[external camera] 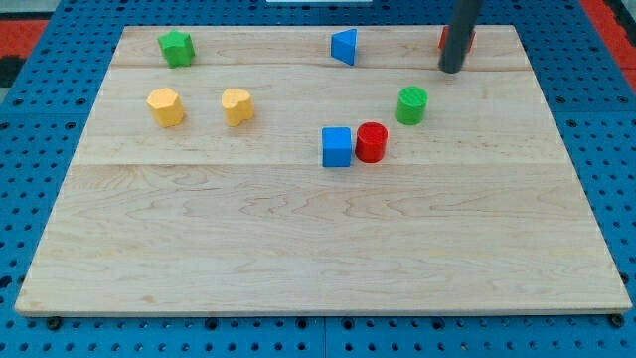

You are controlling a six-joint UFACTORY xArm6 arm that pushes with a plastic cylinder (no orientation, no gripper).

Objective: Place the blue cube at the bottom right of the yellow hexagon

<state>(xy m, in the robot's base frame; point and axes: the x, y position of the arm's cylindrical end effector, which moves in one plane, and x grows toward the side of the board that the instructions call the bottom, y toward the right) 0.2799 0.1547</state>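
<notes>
The blue cube point(337, 147) lies near the board's middle, touching a red cylinder point(371, 142) on its right. The yellow hexagon point(165, 106) lies at the view's left, with a second yellow block point(237, 105) just right of it. My tip point(451, 68) is at the view's top right, far up and right of the blue cube, and right beside a red block point(444, 40) that the rod mostly hides.
A green cylinder point(411, 104) lies between my tip and the red cylinder. A blue triangular block point(345, 47) is at the top middle. A green star-like block point(176, 48) is at the top left. The wooden board point(318, 249) lies on a blue pegboard.
</notes>
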